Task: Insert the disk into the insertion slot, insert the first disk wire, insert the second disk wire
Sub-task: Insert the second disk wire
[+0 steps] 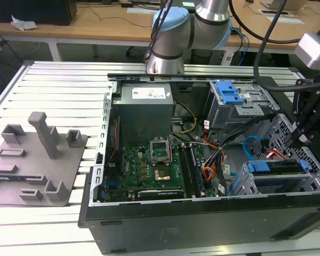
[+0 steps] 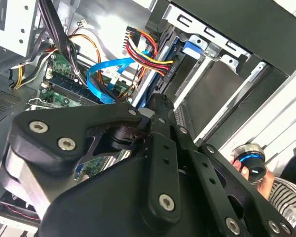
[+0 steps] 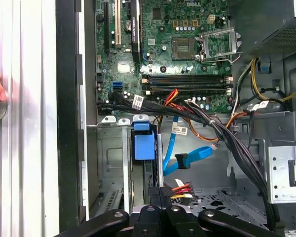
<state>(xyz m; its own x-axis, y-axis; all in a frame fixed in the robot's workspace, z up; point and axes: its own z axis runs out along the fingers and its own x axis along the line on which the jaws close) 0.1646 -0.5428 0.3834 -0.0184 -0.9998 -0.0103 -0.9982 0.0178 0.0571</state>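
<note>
The disk (image 1: pixel 274 173), silver in a blue carrier frame, sits inside the insertion slot (image 1: pixel 311 178) of perforated grey metal at the exterior view's right. Its blue tab (image 3: pixel 144 143) shows in the first wrist view beside the slot wall (image 3: pixel 111 158). My gripper (image 1: pixel 298 140) hangs over the disk's end. In both wrist views the gripper (image 3: pixel 155 196) (image 2: pixel 159 101) is shut and empty near the dark plug of the first disk wire (image 3: pixel 180 189), a red, yellow and black bundle (image 2: pixel 145 47), at the disk's edge. The second disk wire (image 3: pixel 190 157), flat and light blue, loops loose nearby (image 2: pixel 108 69) (image 1: pixel 250 145).
A taller grey cage with a blue latch (image 1: pixel 229 93) stands behind the slot. Orange cables (image 1: pixel 209 172), black cable bundles (image 3: pixel 227 138) and the motherboard (image 1: pixel 149 165) crowd the case. A person's hand (image 2: pixel 259 173) holds a round blue-ringed object outside the case. A grey fixture plate (image 1: pixel 32 154) lies at the exterior view's left.
</note>
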